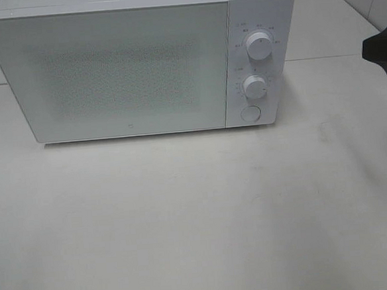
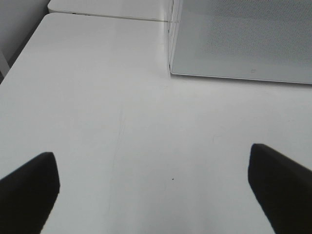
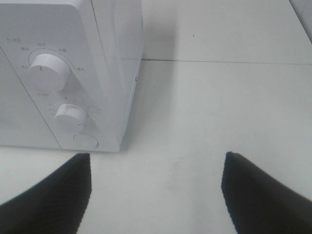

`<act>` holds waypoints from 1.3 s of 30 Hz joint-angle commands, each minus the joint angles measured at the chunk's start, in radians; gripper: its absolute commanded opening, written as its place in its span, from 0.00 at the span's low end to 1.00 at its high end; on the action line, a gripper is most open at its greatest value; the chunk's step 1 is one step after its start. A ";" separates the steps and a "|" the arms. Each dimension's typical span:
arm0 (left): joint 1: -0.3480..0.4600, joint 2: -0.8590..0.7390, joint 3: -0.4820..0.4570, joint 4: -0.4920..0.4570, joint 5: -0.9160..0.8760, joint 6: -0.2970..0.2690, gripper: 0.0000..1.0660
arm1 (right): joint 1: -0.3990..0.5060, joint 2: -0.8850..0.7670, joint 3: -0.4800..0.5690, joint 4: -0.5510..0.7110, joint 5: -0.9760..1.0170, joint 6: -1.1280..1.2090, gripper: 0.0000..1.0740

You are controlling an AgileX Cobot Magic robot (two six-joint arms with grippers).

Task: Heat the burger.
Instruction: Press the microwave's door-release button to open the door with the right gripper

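- Left pincer (image 2: 153,158), black fingers: spread wide, nothing between them, hanging over bare counter just ahead of the oven's front left corner.
- Right pincer (image 3: 157,157), black fingers: also spread, empty, low over the counter beside the oven's control end. In the high view only a dark tip of my right arm (image 1: 381,53) shows at the right edge.
- Pale off-white counter (image 1: 185,218): nothing stands on the stretch in front of the oven.
- White box-shaped microwave oven (image 1: 108,71): stands at the back of the counter, its speckled frosted door (image 1: 106,31) shut.
- Control panel, right of the door: upper white dial (image 1: 260,43), lower white dial (image 1: 255,87), round white button (image 1: 250,113) below them.
- Tall round burger: in none of my views. I cannot tell whether it sits behind the shut door.
- Step in hand, as I judge it: working the oven, not carrying food.
- Next move, as I judge it: my right pincer is nearest the panel, so it should go squarely to the button or a dial. Which one depends on whether the burger is inside.
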 commanded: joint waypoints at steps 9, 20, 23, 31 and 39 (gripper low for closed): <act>0.002 -0.019 0.003 -0.002 -0.009 -0.003 0.92 | -0.002 0.203 0.084 0.009 -0.544 0.003 0.69; 0.002 -0.019 0.003 -0.002 -0.009 -0.003 0.92 | -0.002 0.339 0.309 0.170 -1.061 -0.048 0.69; 0.002 -0.019 0.003 -0.002 -0.009 -0.003 0.92 | 0.016 0.368 0.341 0.231 -1.097 -0.082 0.69; 0.002 -0.019 0.003 -0.002 -0.009 -0.003 0.92 | 0.343 0.516 0.353 0.606 -1.210 -0.248 0.69; 0.002 -0.019 0.003 -0.002 -0.009 -0.003 0.92 | 0.525 0.666 0.335 0.737 -1.325 -0.222 0.69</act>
